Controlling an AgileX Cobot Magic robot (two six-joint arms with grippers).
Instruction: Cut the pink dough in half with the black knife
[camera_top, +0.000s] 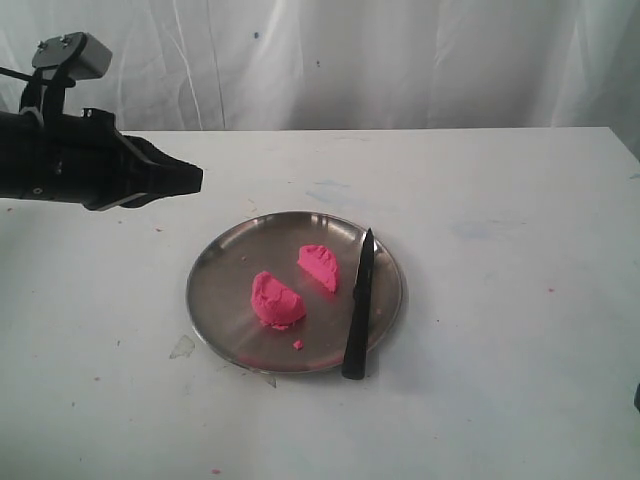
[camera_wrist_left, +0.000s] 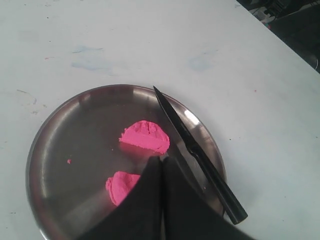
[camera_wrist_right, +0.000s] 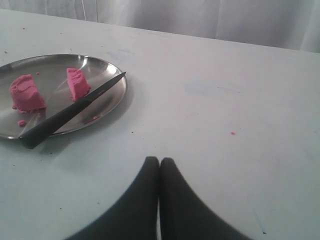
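The pink dough lies in two half-dome pieces on a round steel plate (camera_top: 215, 290): one piece (camera_top: 275, 300) toward the front left, the other (camera_top: 319, 266) behind it to the right. Both pieces (camera_wrist_left: 145, 136) (camera_wrist_left: 120, 186) show in the left wrist view, and again (camera_wrist_right: 25, 93) (camera_wrist_right: 76, 83) in the right wrist view. The black knife (camera_top: 359, 305) rests across the plate's right rim, tip pointing away, handle overhanging the front edge. My left gripper (camera_top: 195, 180) hovers shut and empty, above and left of the plate. My right gripper (camera_wrist_right: 159, 161) is shut and empty over bare table, right of the plate.
A tiny pink crumb (camera_top: 297, 344) lies on the plate near its front. The white table (camera_top: 500, 200) carries faint stains and a few pink specks. A white curtain (camera_top: 400, 60) hangs behind the table's far edge.
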